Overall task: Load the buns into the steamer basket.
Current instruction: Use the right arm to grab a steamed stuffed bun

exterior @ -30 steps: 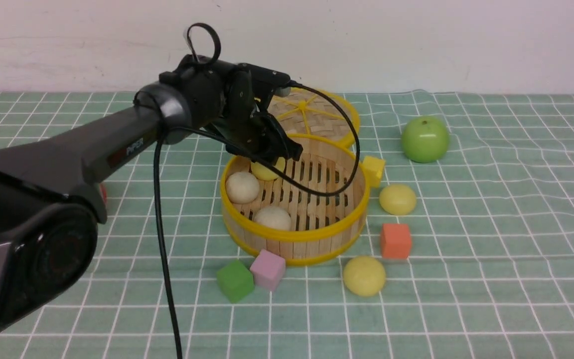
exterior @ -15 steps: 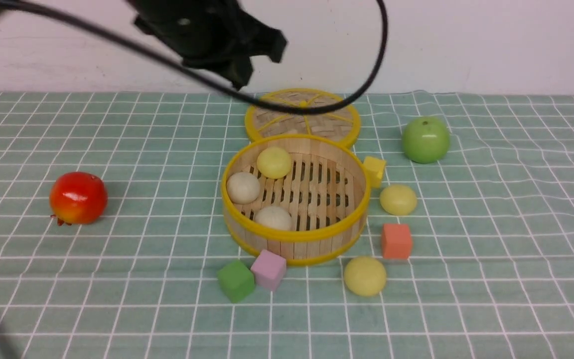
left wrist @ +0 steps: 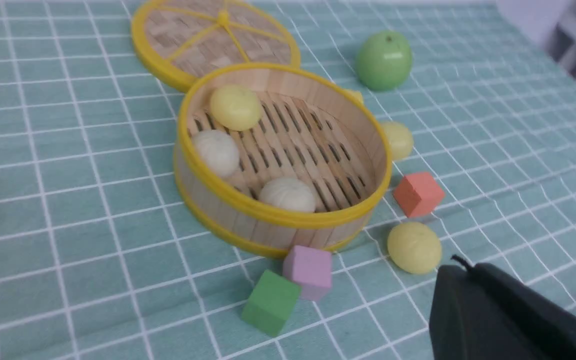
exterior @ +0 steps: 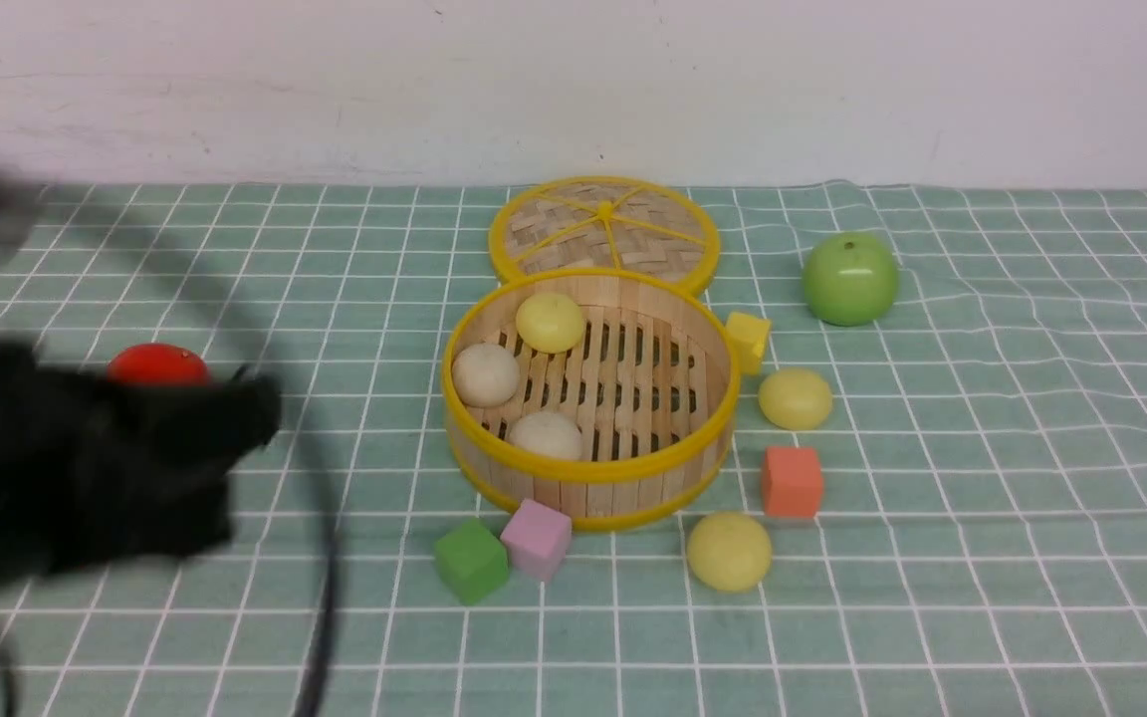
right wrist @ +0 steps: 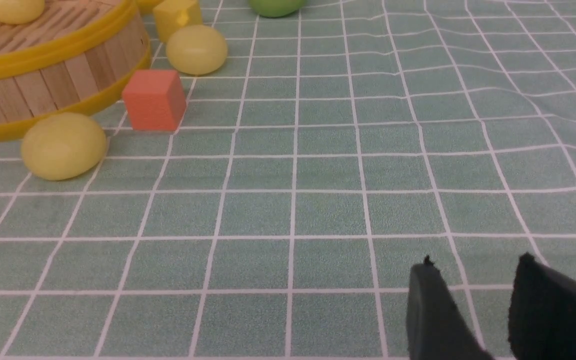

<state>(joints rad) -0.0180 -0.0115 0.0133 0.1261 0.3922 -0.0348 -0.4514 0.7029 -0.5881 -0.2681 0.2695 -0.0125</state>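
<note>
three buns in steamer basket, two outside

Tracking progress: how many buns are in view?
5. Three sit in the steamer basket: one yellow bun, two off-white buns. Two more yellow buns lie on the cloth to its right, either side of the orange cube.

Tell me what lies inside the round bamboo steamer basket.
One pale yellow round bun and two off-white round buns. The basket's near wall hides the floor strip behind it.
</note>
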